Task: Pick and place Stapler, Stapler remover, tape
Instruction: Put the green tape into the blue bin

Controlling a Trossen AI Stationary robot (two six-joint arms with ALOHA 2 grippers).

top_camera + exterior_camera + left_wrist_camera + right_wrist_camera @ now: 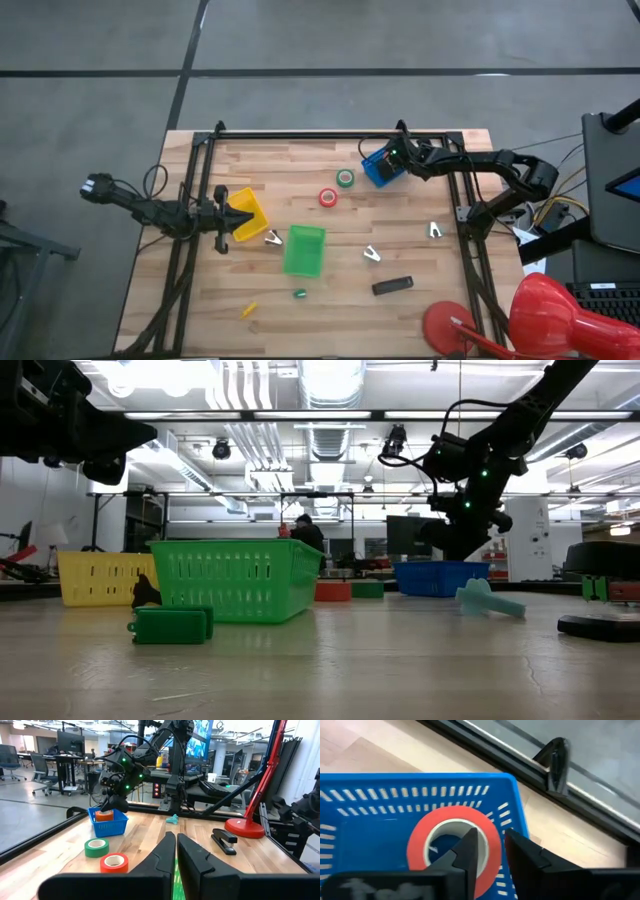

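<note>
Left arm reaches in low from the table's left edge; your left gripper (243, 214) has its fingers pressed together, holding nothing, tips at the yellow basket (250, 203).

Just right of it, the green basket (304, 250) sits mid-table, with a metal staple remover (273, 238) between the two baskets. Nearer you: a small yellow piece (248, 310) and a small green block (299, 294).

Centre, far side: red tape roll (327, 197) and green tape roll (345, 178) lie flat on the wood, close together, both clear of any basket.

Right of those, the blue basket (380, 166) at the far rail. Your right arm folds in from the right edge, wrist pitched down over it. Right gripper (490, 851) straddles the wall of an orange-red tape roll (452, 845), one finger in the open centre, one outside; a gap shows on both sides of the tape wall, so the jaws stand loose around it. Roll sits inside the blue basket.

Near right: black stapler (393, 286), two more staple removers (372, 254) (435, 230), apart on bare planks.

Surface is a light wood plank table (330, 310) in a black frame. Red desk lamp (545, 315) at the near right corner. Beyond: open workshop, desks, monitors, a person standing far back.
</note>
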